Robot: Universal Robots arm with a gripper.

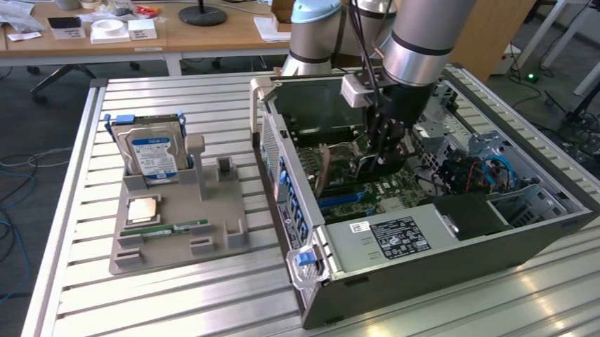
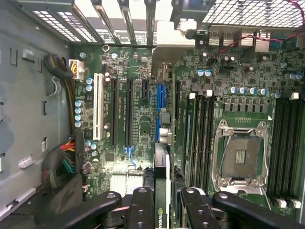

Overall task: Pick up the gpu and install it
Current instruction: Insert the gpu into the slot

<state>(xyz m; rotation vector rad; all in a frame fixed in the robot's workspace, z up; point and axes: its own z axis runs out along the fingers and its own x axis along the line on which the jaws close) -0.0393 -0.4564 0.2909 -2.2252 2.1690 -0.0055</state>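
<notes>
The pincer [image 2: 162, 196] is pinched on the gpu [image 2: 162, 179], its dark fingers [image 2: 142, 207] pressed against either face of the card, which stands on edge between them. From the wrist view the gpu is seen along its thin top edge: a narrow dark strip with a small green and white logo near the grip. It hangs inside the open computer case [image 1: 450, 274], just above the motherboard [image 2: 138, 95] and roughly in line with a blue expansion slot [image 2: 159, 112]; whether its lower edge touches the slot cannot be told. Black slots and one white slot [image 2: 99, 107] run alongside, and a metal-framed processor socket [image 2: 240, 160] lies to one side among rows of memory slots. In the exterior view the arm [image 1: 417, 42] reaches down into the case, which lies on its side with a grey power supply [image 1: 394, 235] toward the camera. The case rests on a slatted metal worktop [image 1: 187, 302]. To the exterior view's left, beside the case, sits a grey parts holder [image 1: 178, 249] carrying a flat processor chip [image 1: 142, 208], a green memory stick [image 1: 168, 228] and, farther back, an upright hard drive [image 1: 154, 154] with a blue and white label. Beyond the worktop stands a wooden desk [image 1: 225, 35] with small items on it.
</notes>
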